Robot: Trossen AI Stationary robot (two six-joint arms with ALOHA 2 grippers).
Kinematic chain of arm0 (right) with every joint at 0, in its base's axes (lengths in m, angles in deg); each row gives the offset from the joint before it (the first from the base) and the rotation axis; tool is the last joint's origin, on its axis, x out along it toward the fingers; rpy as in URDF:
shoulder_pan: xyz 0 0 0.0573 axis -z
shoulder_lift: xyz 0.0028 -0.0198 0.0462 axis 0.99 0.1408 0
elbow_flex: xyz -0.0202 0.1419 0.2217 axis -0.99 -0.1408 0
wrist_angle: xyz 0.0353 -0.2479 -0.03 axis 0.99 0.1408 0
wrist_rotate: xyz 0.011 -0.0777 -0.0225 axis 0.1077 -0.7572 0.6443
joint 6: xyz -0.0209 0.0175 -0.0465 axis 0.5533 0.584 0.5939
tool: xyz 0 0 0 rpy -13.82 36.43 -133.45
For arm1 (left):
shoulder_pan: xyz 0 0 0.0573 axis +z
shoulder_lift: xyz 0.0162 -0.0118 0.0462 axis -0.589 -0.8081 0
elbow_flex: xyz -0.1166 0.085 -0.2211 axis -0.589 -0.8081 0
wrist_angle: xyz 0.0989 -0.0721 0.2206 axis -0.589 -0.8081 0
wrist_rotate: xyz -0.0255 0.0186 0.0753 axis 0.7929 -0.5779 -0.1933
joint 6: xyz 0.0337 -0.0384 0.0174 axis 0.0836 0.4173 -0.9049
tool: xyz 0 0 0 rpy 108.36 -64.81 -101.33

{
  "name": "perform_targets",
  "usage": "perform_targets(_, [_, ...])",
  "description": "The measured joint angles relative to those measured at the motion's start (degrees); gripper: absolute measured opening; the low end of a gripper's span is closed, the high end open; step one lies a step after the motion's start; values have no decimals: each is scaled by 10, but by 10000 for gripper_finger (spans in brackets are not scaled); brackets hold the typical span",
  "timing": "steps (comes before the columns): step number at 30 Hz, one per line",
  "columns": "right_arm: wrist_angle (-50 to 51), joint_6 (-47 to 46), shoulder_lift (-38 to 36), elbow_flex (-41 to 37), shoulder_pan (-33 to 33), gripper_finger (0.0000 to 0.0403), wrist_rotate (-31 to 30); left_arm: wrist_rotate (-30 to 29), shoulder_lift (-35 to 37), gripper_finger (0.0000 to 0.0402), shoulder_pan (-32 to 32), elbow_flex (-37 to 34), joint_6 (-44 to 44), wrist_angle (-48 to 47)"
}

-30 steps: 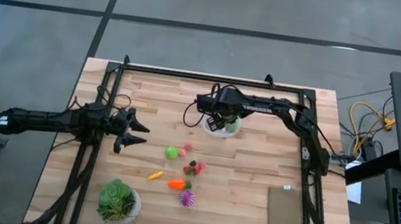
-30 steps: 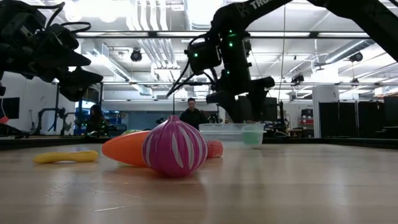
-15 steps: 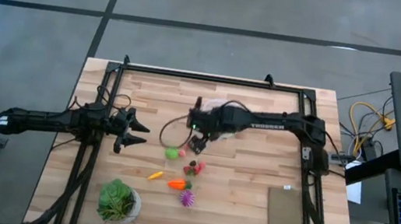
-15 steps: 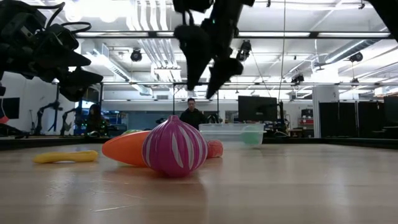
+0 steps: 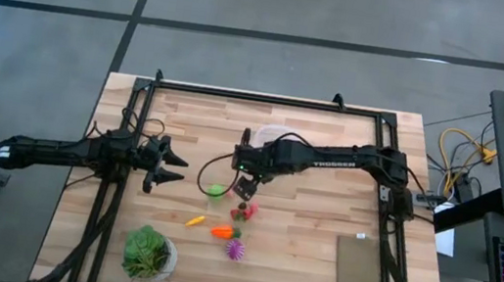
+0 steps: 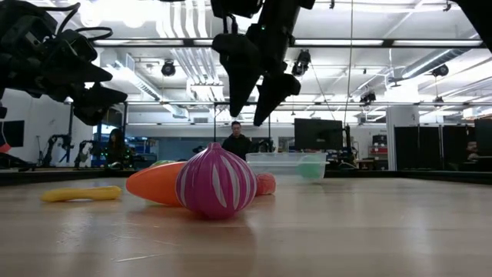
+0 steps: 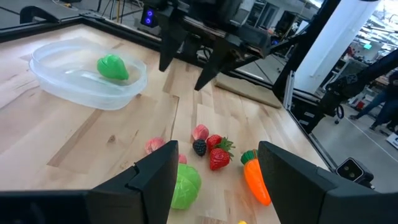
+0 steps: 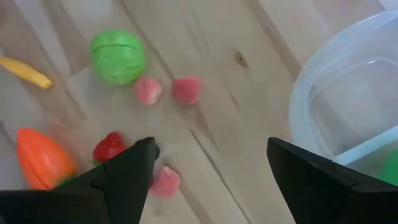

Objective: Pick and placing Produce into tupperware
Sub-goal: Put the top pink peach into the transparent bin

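1. Produce, loose pieces: spiky purple ball (image 5: 235, 249) nearest the front edge of the table (image 5: 313, 268); orange carrot (image 5: 223, 231) just behind it; yellow piece (image 5: 194, 220) beside the carrot, toward the left arm's side.
2. Red pieces (image 5: 244, 210) and small pink pieces (image 8: 186, 89) clustered mid-table; round green piece (image 5: 215, 191) next to them.
3. Right gripper (image 5: 243, 185): raised above the red and pink cluster, fingers spread, nothing between them.
4. Left gripper (image 5: 169, 170): held above the table's left side, fingers spread, empty.
5. Tupperware (image 7: 87, 78): clear, farther back on the table, behind the right gripper; one green piece (image 7: 112, 67) lies inside.
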Motion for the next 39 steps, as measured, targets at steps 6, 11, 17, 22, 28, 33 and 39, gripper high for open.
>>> perform_targets(6, [11,-14,0,0,0,302,-17,0,0,208,0,0,0,0])
perform_targets(11, [17,-53,0,0,1,302,-13,0,0,208,0,0,0,0])
perform_targets(17, [10,80,0,-3,-9,301,-11,0,0,208,0,0,0,0])
perform_targets(22, [-18,182,9,-18,-9,301,22,0,0,208,0,0,0,0])
perform_targets(28, [-55,250,49,-21,-6,301,33,0,0,208,0,0,0,0])
perform_targets(33, [-86,274,67,-20,-5,298,34,0,1,208,0,0,0,0])
perform_targets(39, [-112,280,72,-20,4,281,32,0,1,208,0,0,0,0])
